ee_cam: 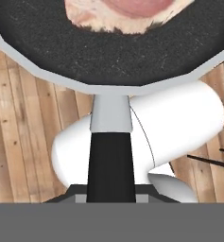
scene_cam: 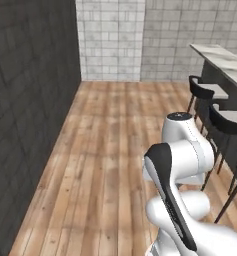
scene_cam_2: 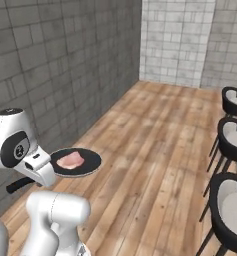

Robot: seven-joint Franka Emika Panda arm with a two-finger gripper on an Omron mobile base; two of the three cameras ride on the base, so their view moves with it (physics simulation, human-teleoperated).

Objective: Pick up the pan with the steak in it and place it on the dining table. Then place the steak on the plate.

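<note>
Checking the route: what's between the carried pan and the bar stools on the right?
In the right base view, only bare wooden floor lies between the pan, steak inside, and the bar stools.

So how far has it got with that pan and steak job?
Picked up, it seems: the pan is in the air over the wooden floor, the steak lying inside it. In the hand view the pan's handle runs down into the end effector. Left to do: reach the dining table, set the pan down, then move the steak onto a plate.
</note>
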